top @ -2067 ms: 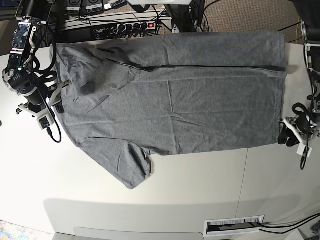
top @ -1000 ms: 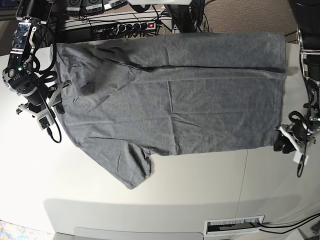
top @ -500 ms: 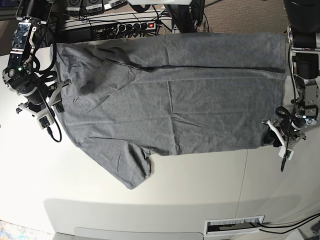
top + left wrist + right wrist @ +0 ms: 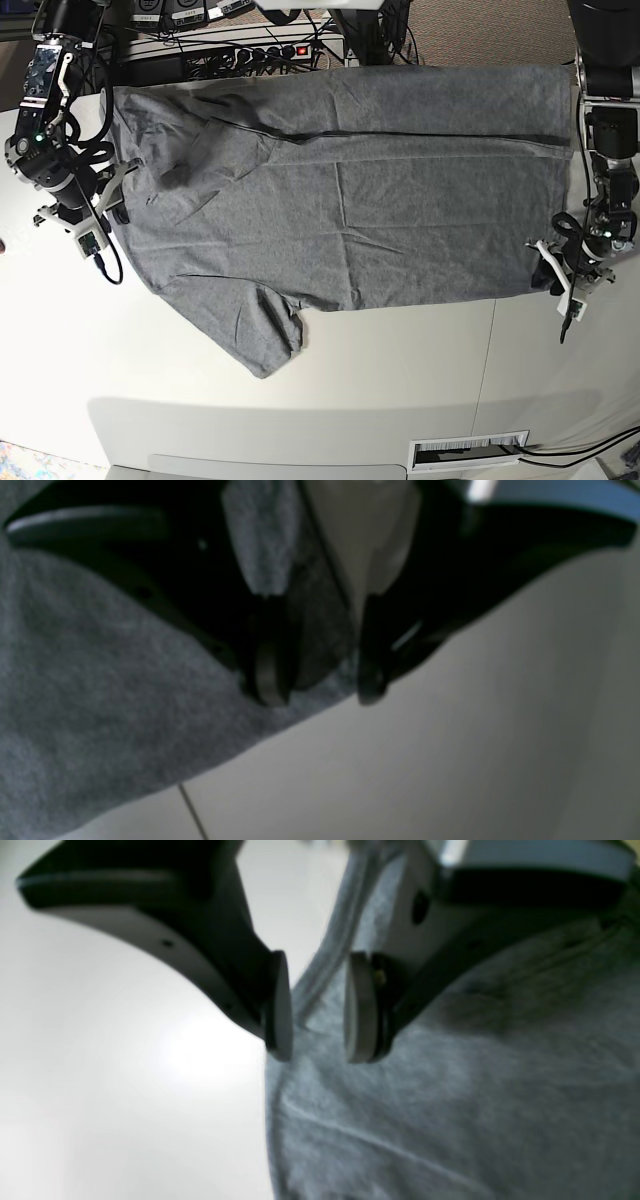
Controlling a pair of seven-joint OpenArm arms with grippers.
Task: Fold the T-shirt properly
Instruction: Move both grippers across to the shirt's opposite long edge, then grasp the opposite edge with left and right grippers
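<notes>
The T-shirt [image 4: 340, 210] lies spread flat on the white table [image 4: 400, 380], its upper portion folded over along a lengthwise crease. The left gripper [image 4: 315, 690] sits at the hem corner with its jaws apart; one finger [image 4: 267, 665] rests over the grey fabric, the other stands over the table just past the cloth edge, and the hem lies in the gap between them (no clamping contact is visible). The right gripper [image 4: 317, 1040] sits at the collar end, jaws apart, straddling the fabric edge, which runs up between its pads [image 4: 357, 1010]. Bare table lies beside its outer finger.
</notes>
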